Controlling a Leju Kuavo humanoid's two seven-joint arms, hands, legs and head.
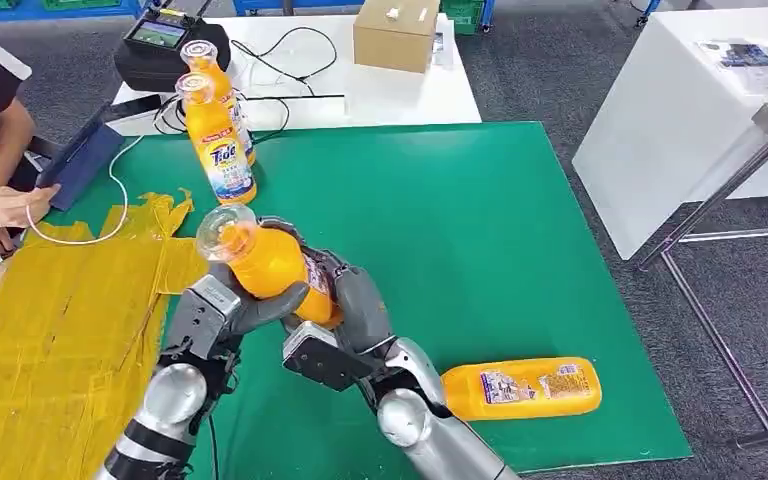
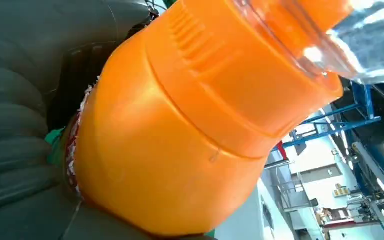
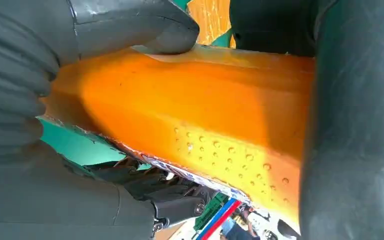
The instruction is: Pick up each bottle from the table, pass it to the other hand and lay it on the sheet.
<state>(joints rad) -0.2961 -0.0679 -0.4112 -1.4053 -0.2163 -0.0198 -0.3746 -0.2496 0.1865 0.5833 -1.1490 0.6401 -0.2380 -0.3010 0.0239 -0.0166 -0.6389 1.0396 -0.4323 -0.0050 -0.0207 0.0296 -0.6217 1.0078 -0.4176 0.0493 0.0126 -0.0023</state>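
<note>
Both hands (image 1: 290,310) grip an orange bottle (image 1: 265,262); upright bottle (image 1: 218,140) reads "Tide".

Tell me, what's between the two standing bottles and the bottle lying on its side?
In the head view, bare green mat, crossed by the robot hands gripping a third orange bottle.

You have one bottle (image 1: 265,265) held above the mat (image 1: 480,230) between both hands. Two bottles (image 1: 218,135) stand behind it; another bottle (image 1: 520,388) lies right; the sheet (image 1: 60,330) lies left.

A green table (image 1: 480,210) bears a yellow sheet (image 1: 50,330) and three orange bottles (image 1: 520,388).
</note>
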